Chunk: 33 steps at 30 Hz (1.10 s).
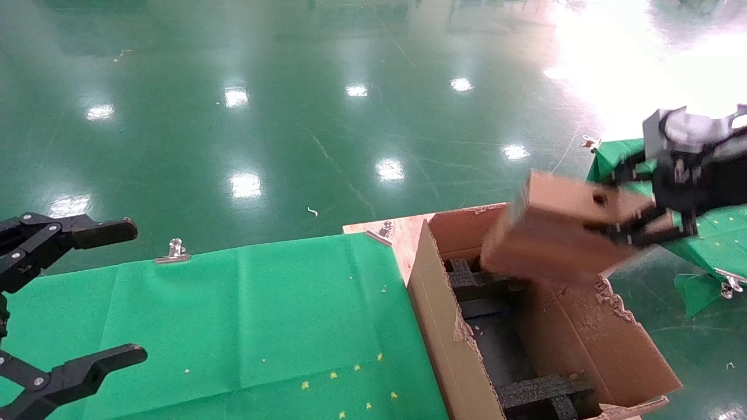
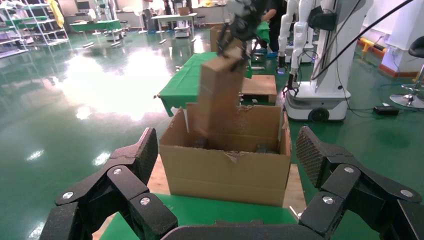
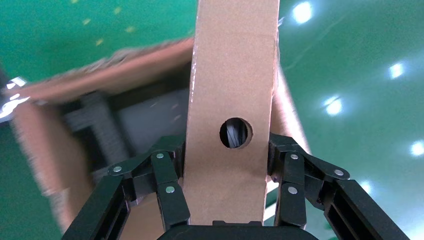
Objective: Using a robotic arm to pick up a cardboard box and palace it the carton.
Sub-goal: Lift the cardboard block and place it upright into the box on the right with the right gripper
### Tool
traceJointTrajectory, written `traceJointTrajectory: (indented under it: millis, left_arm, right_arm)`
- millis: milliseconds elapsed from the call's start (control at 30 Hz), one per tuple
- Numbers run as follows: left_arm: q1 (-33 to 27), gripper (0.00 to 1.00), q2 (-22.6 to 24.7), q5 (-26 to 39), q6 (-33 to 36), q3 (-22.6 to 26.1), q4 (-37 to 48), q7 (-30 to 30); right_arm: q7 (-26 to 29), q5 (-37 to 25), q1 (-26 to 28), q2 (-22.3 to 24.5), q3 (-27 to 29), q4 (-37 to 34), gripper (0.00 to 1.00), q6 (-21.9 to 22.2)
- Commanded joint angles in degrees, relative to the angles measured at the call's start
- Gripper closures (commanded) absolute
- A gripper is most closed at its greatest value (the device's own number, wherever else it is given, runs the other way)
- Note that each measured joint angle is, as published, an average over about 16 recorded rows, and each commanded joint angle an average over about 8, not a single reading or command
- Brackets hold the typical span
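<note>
Floor: glossy green, with lamp reflections.

Table [image 1: 251,315]: green cloth cover, held by silver clips [image 1: 174,251] at the far edge. A bare wooden corner shows beside the carton.

Carton [image 1: 435,326]: large, brown, corrugated, open-topped, flaps torn and ragged. It stands on the table's right end. Black foam blocks [image 1: 540,391] lie inside on the bottom.

Cardboard box [image 1: 554,233]: slim, brown, round hole in its narrow edge. It is held tilted in the air over the carton's far right corner, lower end dipping toward the opening, upper end in the right pincer. In the left wrist view the cardboard box [image 2: 217,95] reaches down to the carton [image 2: 225,170] rim; whether it touches anything inside cannot be told.

Right pincer [image 1: 633,219]: clamped on the cardboard box, one black finger on each broad face. The right wrist view shows the pincer [image 3: 227,165] gripping on both sides of the hole.

Left pincer [image 1: 87,291]: all black, fingers spread wide apart, holding nothing, hovering at the table's left end, well apart from the carton.
</note>
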Motion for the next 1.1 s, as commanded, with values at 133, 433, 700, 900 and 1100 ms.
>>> traceJointTrajectory:
  millis: [133, 433, 700, 900, 1100]
  left_arm:
    - [0.00, 0.00, 0.00, 0.00, 0.00, 0.00, 0.00, 0.00]
    - [0.00, 0.00, 0.00, 0.00, 0.00, 0.00, 0.00, 0.00]
    - [0.00, 0.00, 0.00, -0.01, 0.00, 0.01, 0.00, 0.00]
    - [0.00, 0.00, 0.00, -0.01, 0.00, 0.01, 0.00, 0.00]
    - [0.01, 0.00, -0.01, -0.01, -0.02, 0.01, 0.02, 0.01]
  right_arm:
    - [1.88, 2.00, -0.98, 2.11, -5.35, -0.70, 1.00, 0.25]
    - [9.52, 4.70, -4.97, 3.89, -8.30, -5.96, 1.00, 6.16]
    - [21.93, 9.99, -10.22, 8.62, -7.81, -3.00, 1.00, 14.94]
    - [31.32, 13.29, -12.67, 12.94, -7.87, 2.67, 1.00, 20.76]
    - [35.66, 14.62, -13.99, 15.68, -8.36, 6.93, 1.00, 24.61]
